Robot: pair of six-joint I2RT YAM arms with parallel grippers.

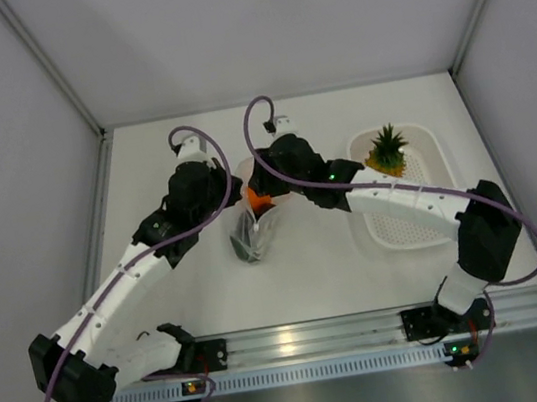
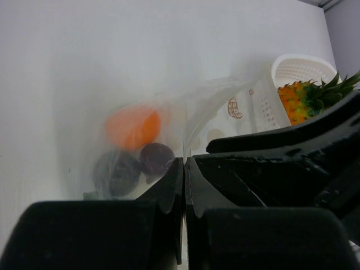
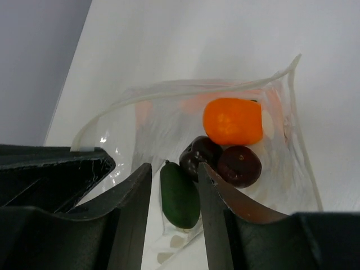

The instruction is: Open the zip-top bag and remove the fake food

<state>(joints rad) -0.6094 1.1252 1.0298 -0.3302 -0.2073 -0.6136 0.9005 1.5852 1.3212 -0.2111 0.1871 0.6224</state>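
Observation:
The zip-top bag (image 1: 253,232) lies between both arms with its mouth pulled wide. My left gripper (image 2: 184,166) is shut on the thin plastic of the bag's left rim. My right gripper (image 3: 174,167) reaches into the bag (image 3: 140,121). Its jaws stand on either side of a dark green piece (image 3: 180,194), and a narrow gap shows at the left finger. An orange fruit (image 3: 232,121) and two dark brown round pieces (image 3: 240,166) lie deeper inside. A pineapple (image 1: 385,151) with a green crown sits in the white basket.
The white perforated basket (image 1: 409,225) stands at the right, close to my right forearm. Grey walls enclose the table on the left, back and right. A metal rail (image 1: 309,336) runs along the near edge.

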